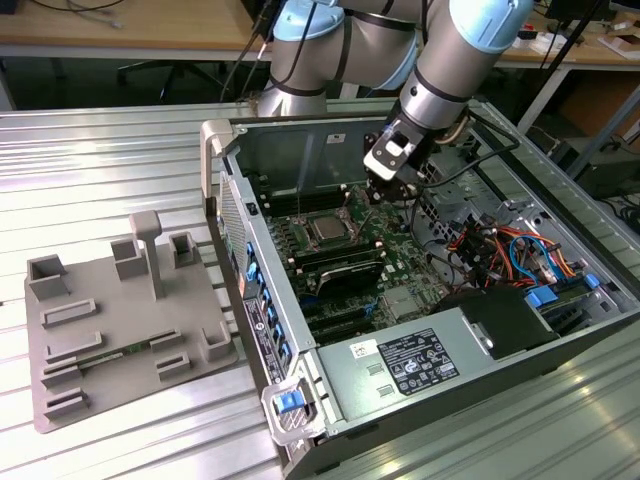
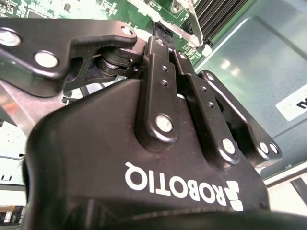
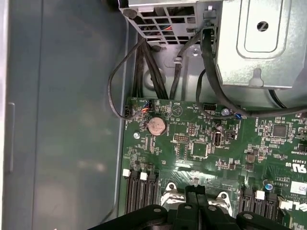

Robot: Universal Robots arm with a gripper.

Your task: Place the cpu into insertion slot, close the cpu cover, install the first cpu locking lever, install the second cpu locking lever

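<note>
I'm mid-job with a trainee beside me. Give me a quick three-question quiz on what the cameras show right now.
1. True or false: the cpu lies on the grey tray.
2. In the exterior view the gripper hangs over: A the green board, beside the cpu; B the tray; C the floor.
3. Name the round silvery part on the board in the first wrist view.
Key: 1 false: it sits in the insertion slot; the tray stands apart, at the exterior view's left. 2 A. 3 the coin cell.
</note>
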